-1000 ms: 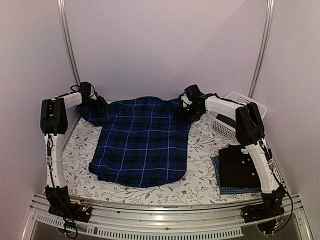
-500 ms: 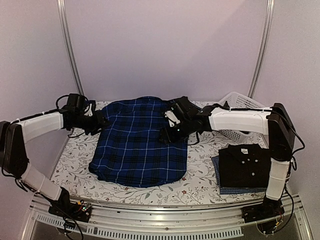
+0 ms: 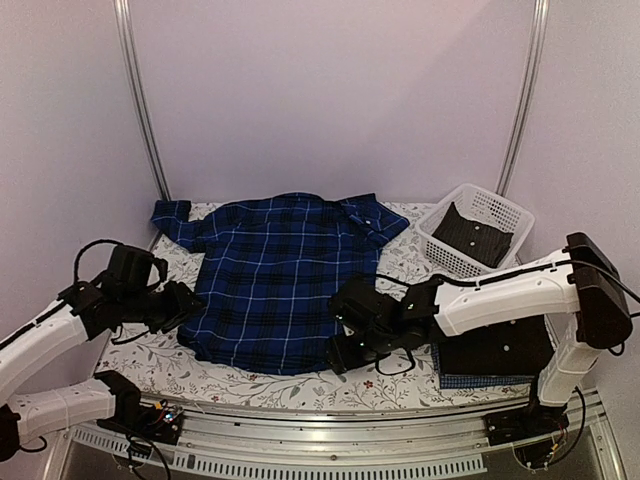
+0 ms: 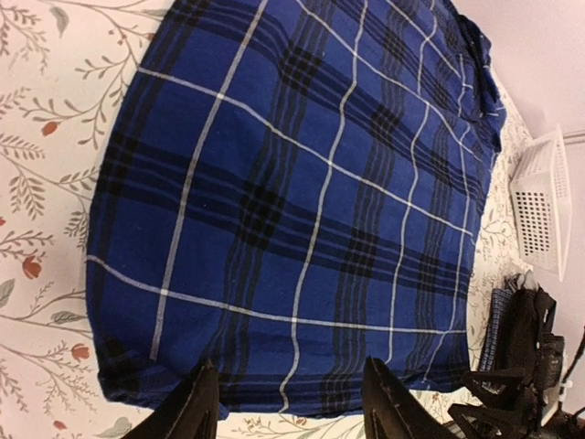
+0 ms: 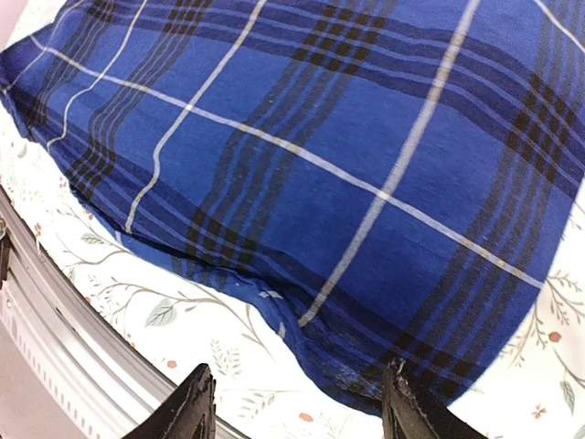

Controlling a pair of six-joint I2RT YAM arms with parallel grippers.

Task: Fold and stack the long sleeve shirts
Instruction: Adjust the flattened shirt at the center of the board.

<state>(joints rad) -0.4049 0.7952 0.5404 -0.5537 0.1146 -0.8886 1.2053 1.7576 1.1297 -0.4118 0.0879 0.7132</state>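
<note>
A: Where is the plaid shirt [image 3: 285, 290] just now?

B: Spread flat in the middle of the surface [image 3: 400, 378], collar toward the far wall, hem toward the arms; a sleeve pokes out at each far corner.

A: And the others?

B: The black shirt [image 3: 500, 352] lies folded at the near right, on top of the blue check shirt [image 3: 480, 381], partly under the right arm; the basket [image 3: 450, 257] stands behind them.

A: What of the end effectors?

B: The left end effector [image 3: 188, 305] hovers just beside the near left corner of the hem; the right end effector [image 3: 343, 353] hovers at the near right corner; in each wrist view the fingers stand well apart with only the hem below them; neither has hold of anything.

A: So which step is this?

B: I judge it the start of a hem-to-collar fold on the plaid shirt; two shirts look done, this one not yet.

A: And next?

B: Each end effector needs to drop onto its corner and pinch the cloth's edge; then both lift together and carry the hem toward the collar; uneven lifting may skew the fold.
</note>
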